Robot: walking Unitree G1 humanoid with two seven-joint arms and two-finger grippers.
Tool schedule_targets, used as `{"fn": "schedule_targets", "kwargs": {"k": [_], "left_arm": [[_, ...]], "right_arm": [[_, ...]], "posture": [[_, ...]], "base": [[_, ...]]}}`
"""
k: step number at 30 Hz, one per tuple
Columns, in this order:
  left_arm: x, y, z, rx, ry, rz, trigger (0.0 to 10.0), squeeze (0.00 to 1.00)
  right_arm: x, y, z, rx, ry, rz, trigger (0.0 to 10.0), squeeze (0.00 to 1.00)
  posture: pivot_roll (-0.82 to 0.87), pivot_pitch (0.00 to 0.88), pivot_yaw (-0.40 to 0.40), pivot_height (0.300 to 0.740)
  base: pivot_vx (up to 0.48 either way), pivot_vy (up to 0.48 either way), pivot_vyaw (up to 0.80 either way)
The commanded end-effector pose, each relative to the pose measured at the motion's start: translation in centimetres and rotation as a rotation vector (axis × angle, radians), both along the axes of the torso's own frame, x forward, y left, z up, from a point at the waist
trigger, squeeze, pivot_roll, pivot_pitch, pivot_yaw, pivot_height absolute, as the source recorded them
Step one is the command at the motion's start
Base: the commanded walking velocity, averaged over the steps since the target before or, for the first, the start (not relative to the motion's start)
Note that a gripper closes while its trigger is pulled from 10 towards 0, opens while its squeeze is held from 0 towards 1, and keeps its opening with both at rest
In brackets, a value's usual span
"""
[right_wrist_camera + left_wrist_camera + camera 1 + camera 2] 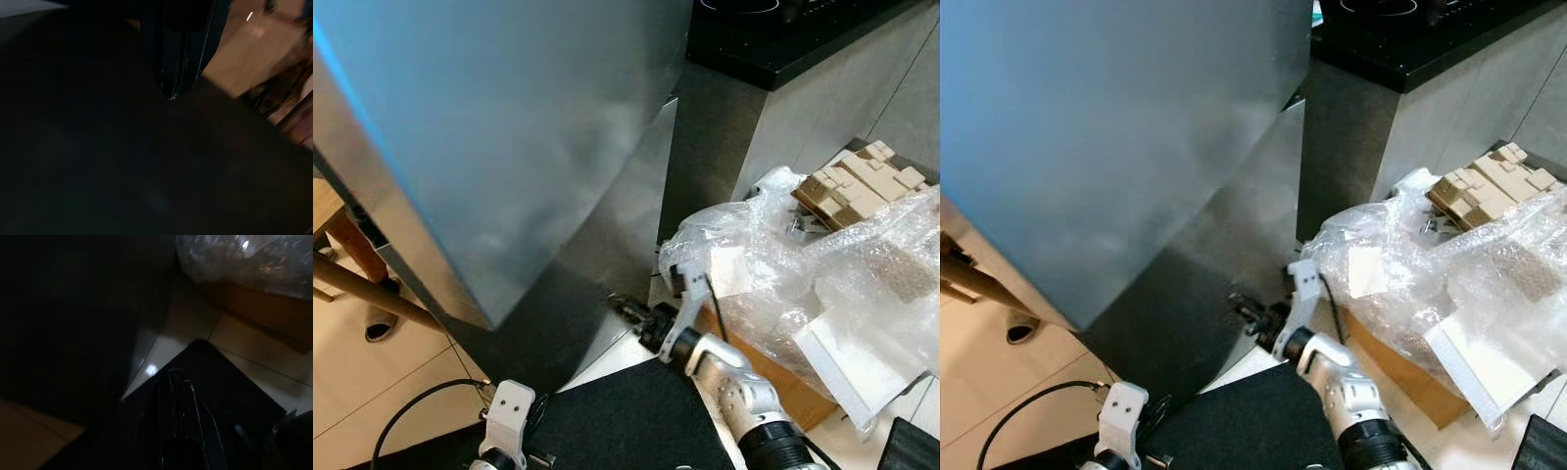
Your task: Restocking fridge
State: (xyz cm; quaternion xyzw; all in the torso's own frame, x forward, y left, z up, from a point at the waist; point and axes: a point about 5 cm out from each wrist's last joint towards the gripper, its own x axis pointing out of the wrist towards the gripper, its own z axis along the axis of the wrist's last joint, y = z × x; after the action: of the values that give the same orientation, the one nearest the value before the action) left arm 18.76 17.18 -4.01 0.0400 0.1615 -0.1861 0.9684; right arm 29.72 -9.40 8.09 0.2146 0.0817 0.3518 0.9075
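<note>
I hold the right gripper (pixel 173 90), fingers pressed together and empty, against the fridge door (pixel 509 137), probably to swing it; the left gripper (pixel 177 382), also closed, is moving too.

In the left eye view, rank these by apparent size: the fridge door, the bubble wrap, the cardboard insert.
1. fridge door, largest, though nearest the camera
2. bubble wrap
3. cardboard insert, smallest
</note>
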Motion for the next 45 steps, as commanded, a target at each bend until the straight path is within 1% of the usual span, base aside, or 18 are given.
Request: {"fn": "schedule_targets", "kwargs": {"k": [1, 4, 6, 9, 12, 14, 20, 22, 23, 25, 28, 29, 31, 32, 33, 35, 41, 45], "left_arm": [[-0.3, 0.3, -0.1, 0.022, 0.0, -0.035, 10.0, 0.0], [0.9, -0.7, 2.1, 0.066, -0.19, -0.147, 10.0, 0.0], [2.2, -2.3, 5.1, 0.036, -0.392, -0.207, 10.0, 0.0], [2.8, -3.2, 6.9, 0.006, -0.489, -0.228, 10.0, 0.0], [4.3, -5.4, 10.9, -0.028, -0.679, -0.27, 10.0, 0.0], [5.4, -6.6, 13.5, -0.042, -0.796, -0.269, 10.0, 0.0], [7.0, -7.5, 16.9, -0.01, -0.966, -0.238, 10.0, 0.0], [8.0, -7.1, 19.7, 0.114, -1.105, -0.152, 10.0, 0.0], [8.0, -7.1, 19.7, 0.114, -1.105, -0.152, 10.0, 0.0], [8.7, -5.9, 22.1, 0.202, -1.195, -0.015, 10.0, 0.0], [8.8, -5.6, 22.9, 0.214, -1.216, 0.031, 10.0, 0.0], [8.9, -5.3, 23.9, 0.216, -1.235, 0.072, 10.0, 0.0], [8.9, -5.3, 23.9, 0.216, -1.235, 0.072, 10.0, 0.0], [9.1, -5.2, 24.9, 0.217, -1.254, 0.104, 10.0, 0.0], [9.1, -5.2, 24.9, 0.217, -1.254, 0.104, 10.0, 0.0], [9.4, -5.2, 26.4, 0.195, -1.269, 0.16, 10.0, 0.0], [9.0, -4.8, 28.7, 0.223, -1.346, 0.298, 10.0, 0.0], [8.8, -4.1, 29.0, 0.234, -1.356, 0.387, 10.0, 0.0]], "right_arm": [[0.2, -0.6, -0.2, 0.02, 0.004, -0.049, 10.0, 0.0], [1.2, -2.3, 1.6, 0.12, -0.068, -0.17, 10.0, 0.0], [2.0, -3.2, 3.3, 0.216, -0.123, -0.228, 10.0, 0.0], [2.4, -3.5, 4.1, 0.25, -0.152, -0.253, 10.0, 0.0], [3.3, -3.1, 5.6, 0.264, -0.196, -0.245, 10.0, 0.0], [3.8, -3.2, 6.0, 0.263, -0.2, -0.262, 10.0, 0.0], [3.8, -3.1, 6.4, 0.286, -0.22, -0.249, 10.0, 0.0], [3.4, -2.4, 7.5, 0.351, -0.261, -0.189, 10.0, 0.0], [3.4, -2.4, 7.5, 0.351, -0.261, -0.189, 10.0, 0.0], [3.0, -1.8, 8.4, 0.372, -0.294, -0.128, 10.0, 0.0], [2.9, -1.5, 8.7, 0.369, -0.302, -0.11, 10.0, 0.0], [3.1, -1.3, 8.4, 0.279, -0.298, -0.098, 10.0, 0.0], [3.1, -1.3, 8.4, 0.279, -0.298, -0.098, 10.0, 0.0], [3.5, -1.2, 7.4, 0.111, -0.29, -0.105, 10.0, 0.0], [3.5, -1.2, 7.4, 0.111, -0.29, -0.105, 10.0, 0.0], [3.9, -1.7, 6.0, -0.082, -0.288, -0.118, 10.0, 0.0], [3.9, -2.4, 5.5, -0.067, -0.269, -0.153, 10.0, 0.0], [3.7, -2.3, 5.6, -0.051, -0.274, -0.139, 10.0, 0.0]], "posture": [[-0.13, 0.119, 0.029, 0.74], [-0.14, 0.116, 0.03, 0.74], [-0.13, 0.113, 0.026, 0.74], [-0.13, 0.113, 0.026, 0.74], [-0.13, 0.106, 0.021, 0.74], [-0.13, 0.103, 0.016, 0.74], [-0.12, 0.101, 0.011, 0.74], [-0.13, 0.105, 0.018, 0.74], [-0.13, 0.105, 0.018, 0.74], [-0.13, 0.106, 0.02, 0.74], [-0.13, 0.109, 0.019, 0.74], [-0.13, 0.109, 0.017, 0.74], [-0.13, 0.109, 0.017, 0.74], [-0.12, 0.11, 0.014, 0.74], [-0.12, 0.11, 0.014, 0.74], [-0.12, 0.111, 0.012, 0.74], [-0.12, 0.112, 0.008, 0.74], [-0.12, 0.112, 0.009, 0.74]], "base": [[0.0, 0.0, 0.0], [0.0, 0.0, 0.0], [0.0, 0.0, 0.0], [0.0, 0.0, 0.0], [0.0, 0.0, 0.0], [0.0, 0.0, 0.0], [0.0, 0.0, 0.0], [0.0, 0.0, 0.0], [0.0, 0.0, 0.0], [0.0, 0.0, 0.0], [0.0, 0.0, 0.0], [0.0, 0.0, 0.0], [0.0, 0.0, 0.0], [0.0, 0.0, 0.0], [0.0, 0.0, 0.0], [0.0, 0.0, 0.0], [0.0, 0.0, 0.0], [0.0, 0.0, 0.0]]}}
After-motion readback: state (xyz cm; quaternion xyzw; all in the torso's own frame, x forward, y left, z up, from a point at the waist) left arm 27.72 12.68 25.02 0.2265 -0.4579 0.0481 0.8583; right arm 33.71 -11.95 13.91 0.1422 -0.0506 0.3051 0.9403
